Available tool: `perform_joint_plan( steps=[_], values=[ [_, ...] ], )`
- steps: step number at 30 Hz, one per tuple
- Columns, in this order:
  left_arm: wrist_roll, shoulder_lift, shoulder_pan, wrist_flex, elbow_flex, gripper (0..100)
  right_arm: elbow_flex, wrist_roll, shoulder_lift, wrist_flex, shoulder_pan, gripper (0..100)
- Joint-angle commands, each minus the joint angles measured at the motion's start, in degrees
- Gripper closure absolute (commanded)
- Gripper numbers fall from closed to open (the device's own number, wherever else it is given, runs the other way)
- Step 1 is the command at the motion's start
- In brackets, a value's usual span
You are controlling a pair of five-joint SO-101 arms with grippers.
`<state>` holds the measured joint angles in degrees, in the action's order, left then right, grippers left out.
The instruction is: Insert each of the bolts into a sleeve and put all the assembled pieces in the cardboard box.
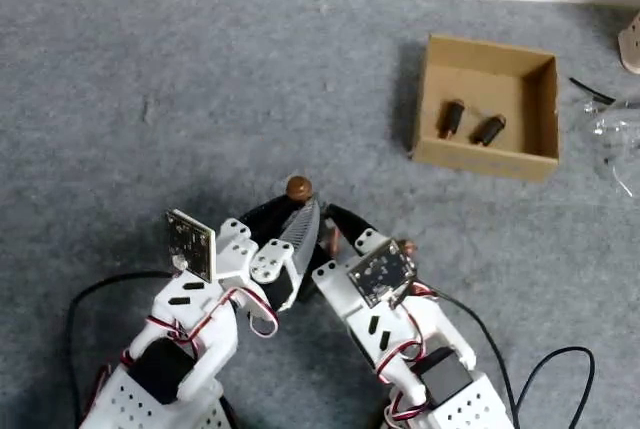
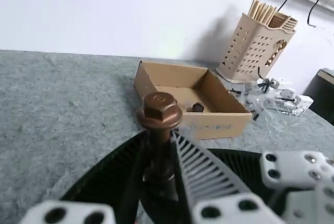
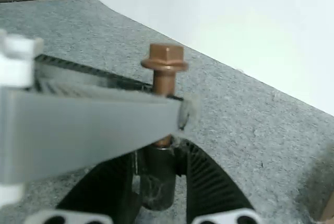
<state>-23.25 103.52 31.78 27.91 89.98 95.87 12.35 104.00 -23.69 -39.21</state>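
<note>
A copper bolt (image 2: 159, 112) with a hex head stands upright, and my left gripper (image 2: 159, 143) is shut on its shaft. From above, the bolt head (image 1: 298, 187) shows where the two grippers meet. The bolt (image 3: 165, 65) has its lower end in a dark sleeve (image 3: 156, 179), on which my right gripper (image 3: 159, 156) is shut. One left finger (image 3: 88, 130) crosses in front of the shaft. The cardboard box (image 1: 432, 99) sits to the far right, and two assembled pieces (image 1: 452, 117) (image 1: 488, 130) lie inside it.
Grey felt covers the table (image 1: 180, 99). A perforated holder with wooden sticks (image 2: 261, 38) and clear plastic parts (image 1: 610, 124) lie beyond the box. Cables (image 1: 530, 369) trail by the right arm's base.
</note>
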Motion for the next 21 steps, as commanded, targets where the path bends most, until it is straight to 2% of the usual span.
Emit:
perform_joint_plan(
  steps=[1,5,7,15,17,21],
  values=[
    [0.70,0.57,1.63,0.26,-1.80,99,8.92,0.53,1.19,0.57,1.63,99.4],
    [0.79,0.57,1.54,0.26,-1.80,99,8.92,0.53,1.19,0.57,2.24,99.4],
    [0.79,0.48,1.45,0.88,-1.71,96,8.92,0.53,1.19,0.57,2.24,99.4],
    [-2.11,0.48,1.10,3.25,-1.10,61,8.92,0.53,1.19,0.57,3.21,99.4],
    [-2.55,0.48,1.01,3.16,-0.84,58,8.92,0.53,1.19,0.57,3.56,99.4],
    [-2.73,0.57,-1.01,3.16,-0.84,60,8.92,0.53,1.19,0.57,3.56,99.4]
  ],
)
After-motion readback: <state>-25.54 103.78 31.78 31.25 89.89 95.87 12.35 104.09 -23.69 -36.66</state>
